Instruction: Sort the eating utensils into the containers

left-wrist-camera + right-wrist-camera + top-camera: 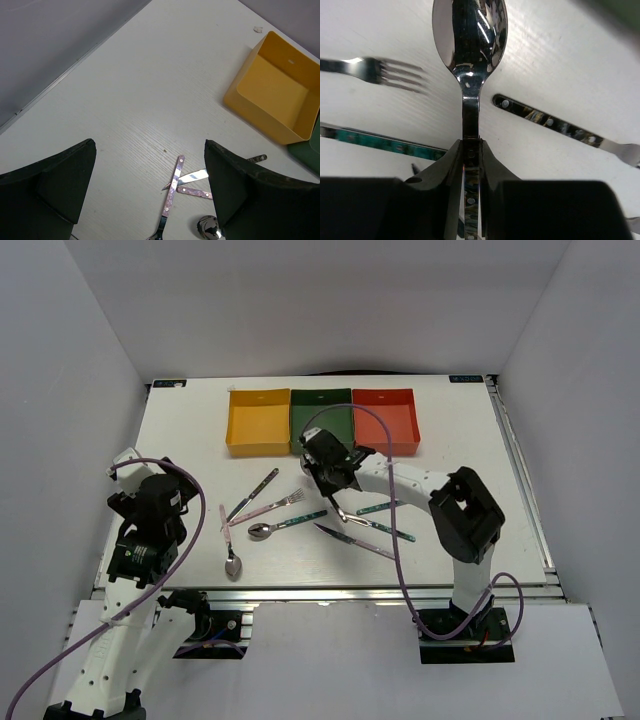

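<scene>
My right gripper (470,147) is shut on the dark patterned handle of a silver spoon (469,30) and holds it above the table, its bowl pointing away from the wrist. In the top view this gripper (336,483) hangs just in front of the dark green bin (322,412), between the yellow-orange bin (258,422) and the red-orange bin (386,418). My left gripper (150,150) is open and empty over the table's left part (152,502). A pink-handled spoon (172,192) lies across a knife blade (192,176) below it.
Several utensils lie loose mid-table: a dark-handled knife (252,495), a pink fork (272,505), a teal-handled spoon (287,525), a pink spoon (229,540), a knife (355,541) and a teal fork (382,528). The yellow bin (275,95) is to the left gripper's far right.
</scene>
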